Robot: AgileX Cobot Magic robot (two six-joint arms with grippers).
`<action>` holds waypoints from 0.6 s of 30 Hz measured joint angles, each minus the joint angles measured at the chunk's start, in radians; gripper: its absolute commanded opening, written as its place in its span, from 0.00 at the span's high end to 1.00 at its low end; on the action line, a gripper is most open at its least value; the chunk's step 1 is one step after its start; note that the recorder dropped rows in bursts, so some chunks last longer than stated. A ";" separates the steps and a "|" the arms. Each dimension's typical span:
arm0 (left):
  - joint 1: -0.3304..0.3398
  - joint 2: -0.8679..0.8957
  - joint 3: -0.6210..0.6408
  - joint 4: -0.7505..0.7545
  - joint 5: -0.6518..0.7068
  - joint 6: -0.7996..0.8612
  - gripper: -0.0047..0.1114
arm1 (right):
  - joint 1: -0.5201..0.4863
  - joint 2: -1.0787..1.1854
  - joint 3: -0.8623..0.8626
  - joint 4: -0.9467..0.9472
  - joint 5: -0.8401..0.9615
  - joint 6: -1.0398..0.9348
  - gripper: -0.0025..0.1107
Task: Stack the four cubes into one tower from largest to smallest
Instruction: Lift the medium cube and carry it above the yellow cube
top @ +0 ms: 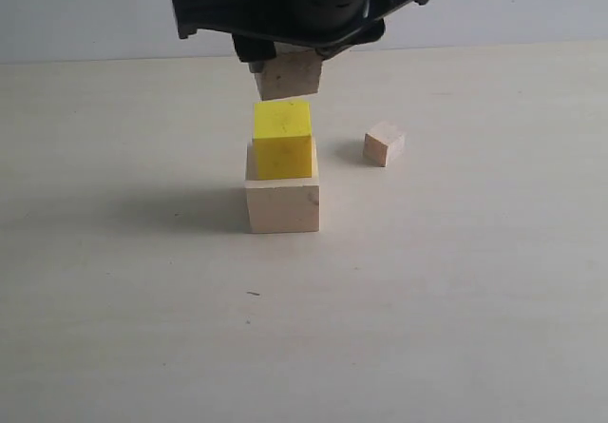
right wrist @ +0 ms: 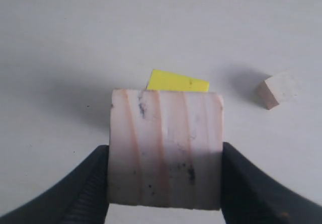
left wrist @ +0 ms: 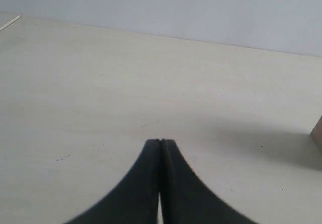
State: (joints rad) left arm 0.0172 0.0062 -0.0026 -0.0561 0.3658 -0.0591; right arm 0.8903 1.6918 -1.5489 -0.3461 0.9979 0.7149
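The largest pale wood cube (top: 283, 206) stands on the table with the bright yellow cube (top: 282, 140) on top of it. Just above the yellow cube hangs the speckled wood cube (top: 289, 74), clear of it, with my right gripper (top: 285, 62) shut on it. In the right wrist view the speckled cube (right wrist: 166, 151) fills the space between the black fingers (right wrist: 75, 194), and a sliver of the yellow cube (right wrist: 177, 81) shows beyond it. The tiny pale cube (top: 384, 144) lies on the table to the right of the stack (right wrist: 277, 89). My left gripper (left wrist: 160, 142) is shut on nothing.
The light table (top: 456, 299) spreads out on all sides of the stack. A pale wall (top: 85, 9) rises behind the table's far edge. In the left wrist view a brown corner (left wrist: 317, 131) of something shows at the picture's edge.
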 measured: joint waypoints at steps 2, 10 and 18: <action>0.000 0.000 0.000 0.000 0.000 0.000 0.96 | 0.000 0.032 -0.049 -0.004 0.032 -0.002 0.98; 0.000 0.000 0.000 0.000 0.000 0.000 0.96 | -0.010 0.134 -0.165 -0.007 0.103 -0.004 0.98; 0.000 0.000 0.000 0.000 0.000 0.000 0.96 | -0.055 0.164 -0.170 0.039 0.111 0.036 0.98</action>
State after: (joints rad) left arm 0.0172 0.0062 -0.0026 -0.0561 0.3658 -0.0591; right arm 0.8355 1.8559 -1.7189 -0.3073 1.1092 0.7512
